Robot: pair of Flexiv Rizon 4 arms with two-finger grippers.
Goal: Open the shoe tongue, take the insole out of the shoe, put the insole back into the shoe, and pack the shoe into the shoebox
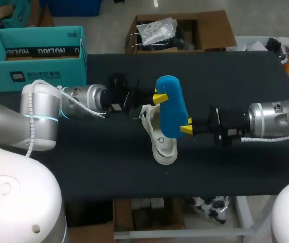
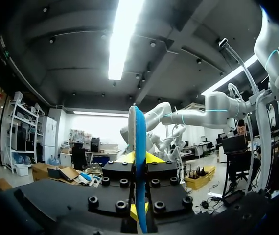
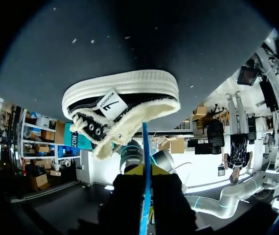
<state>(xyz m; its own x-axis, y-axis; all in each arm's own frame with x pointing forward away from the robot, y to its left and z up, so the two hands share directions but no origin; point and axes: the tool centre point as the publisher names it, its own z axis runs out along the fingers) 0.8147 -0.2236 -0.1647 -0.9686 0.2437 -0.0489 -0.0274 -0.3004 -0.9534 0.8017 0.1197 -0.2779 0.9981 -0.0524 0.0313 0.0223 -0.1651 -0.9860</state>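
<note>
Above the white-soled shoe [image 1: 164, 148], the blue insole [image 1: 172, 109] stands on edge, clamped by the left gripper [image 1: 159, 96] and the right gripper [image 1: 186, 127] from opposite ends.

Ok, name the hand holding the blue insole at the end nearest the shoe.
The right hand: it pinches the blue foam insole at the end by the white-soled shoe; the left hand grips near the opposite end.

Left arm [image 1: 40, 119] reaches in level from the left edge of the bench [image 1: 83, 167], right arm [image 1: 276, 119] from its right edge, wrists facing over mid-bench. Left gripper [image 1: 158, 96] and right gripper [image 1: 186, 127] each clamp opposite ends of the blue insole [image 1: 171, 106].
</note>
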